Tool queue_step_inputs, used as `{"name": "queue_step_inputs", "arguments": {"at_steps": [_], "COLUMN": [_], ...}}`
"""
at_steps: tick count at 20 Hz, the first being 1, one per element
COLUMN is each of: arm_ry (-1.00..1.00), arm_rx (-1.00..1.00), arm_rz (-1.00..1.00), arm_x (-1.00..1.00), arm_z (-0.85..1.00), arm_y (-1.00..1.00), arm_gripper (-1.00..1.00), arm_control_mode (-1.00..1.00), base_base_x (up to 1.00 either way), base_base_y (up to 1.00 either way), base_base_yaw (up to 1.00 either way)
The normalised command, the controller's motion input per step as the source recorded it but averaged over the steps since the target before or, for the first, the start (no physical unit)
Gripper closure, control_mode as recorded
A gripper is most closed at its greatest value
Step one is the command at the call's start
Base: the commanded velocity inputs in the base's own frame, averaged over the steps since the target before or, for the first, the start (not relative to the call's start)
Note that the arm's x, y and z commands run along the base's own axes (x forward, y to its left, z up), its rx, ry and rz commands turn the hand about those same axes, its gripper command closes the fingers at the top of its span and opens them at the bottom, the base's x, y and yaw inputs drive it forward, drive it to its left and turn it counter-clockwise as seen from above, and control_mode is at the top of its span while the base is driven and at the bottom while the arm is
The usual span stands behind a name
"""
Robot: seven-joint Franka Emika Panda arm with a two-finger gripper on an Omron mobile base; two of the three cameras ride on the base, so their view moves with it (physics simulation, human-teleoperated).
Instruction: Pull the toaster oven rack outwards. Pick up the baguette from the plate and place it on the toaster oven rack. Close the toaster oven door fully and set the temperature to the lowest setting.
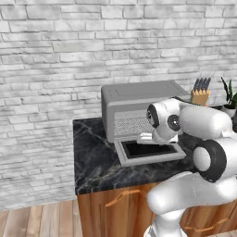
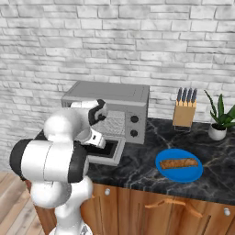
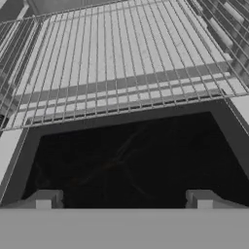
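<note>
The toaster oven (image 1: 139, 104) is seen standing on the dark marbled table (image 1: 92, 157), against the white brick wall (image 1: 55, 69). Its toaster oven door (image 1: 150, 152) is folded down flat in front of the opening, with the dark glass window facing up. The toaster oven rack (image 3: 121, 73) is seen in the hand view as a silvery wire grid lying just behind the lowered door, its front edge at the door's hinge side.

The gripper (image 3: 124, 199) is held above the door glass, near the door's outer edge, and points toward the rack. Its 2 fingertips (image 3: 44, 199) are spread wide apart, and nothing is seen between them. In the right base view the gripper (image 2: 97, 139) is seen low over the open door (image 2: 108, 151), in front of the oven cavity.

The baguette (image 2: 179, 163) lies on the blue plate (image 2: 170, 174), which rests on the table to the right of the oven, well apart from the gripper. On the oven's right panel 2 dark knobs (image 2: 134, 119) are stacked one above the other. A knife block (image 2: 184, 112) and a potted plant (image 2: 219, 121) are seen further right, near the wall.
</note>
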Motion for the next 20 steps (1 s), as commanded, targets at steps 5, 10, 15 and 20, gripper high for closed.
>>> {"name": "queue_step_inputs", "arguments": {"at_steps": [5,10,15,20], "arm_ry": [0.07,0.02,0.07,0.00], "arm_rx": [0.03,0.00,0.00,0.00], "arm_rz": [-0.07,-0.13,-0.13,-0.11], "arm_x": [-0.96,-0.52,-0.30,-0.01], "arm_z": [0.75,1.00,1.00,1.00], "arm_y": [0.00,0.00,-0.11,-0.18], "arm_gripper": [-1.00,-1.00,-1.00,-1.00], "arm_control_mode": [-1.00,-1.00,-1.00,-1.00], "base_base_x": [0.00,0.00,0.00,0.00], "base_base_y": [0.00,0.00,0.00,0.00], "base_base_yaw": [0.00,0.00,0.00,0.00]}}
